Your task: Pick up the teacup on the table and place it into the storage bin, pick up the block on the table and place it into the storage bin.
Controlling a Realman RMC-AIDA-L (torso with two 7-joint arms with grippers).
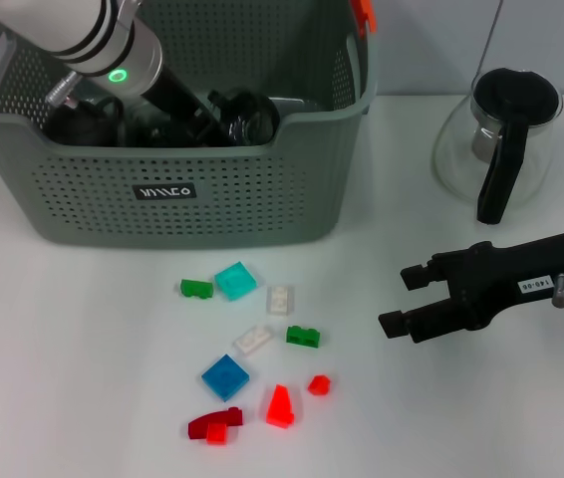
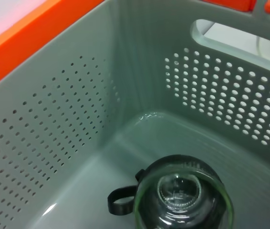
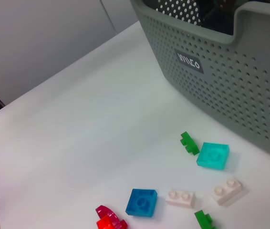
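Sat clear glass teacup [image 2: 182, 195] with dark loop handle on floor of grey-green perforated storage bin [image 1: 212, 214], hidden from head view behind left tool, grip impossible to tell; hovered right tool [image 1: 394, 299] with jaws parted beside blocks [image 1: 235, 281] on worktop [image 1: 83, 378].

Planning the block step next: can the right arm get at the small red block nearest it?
Probably yes: the right pincer hangs open beside the blocks, and bare table separates it from the small red block.
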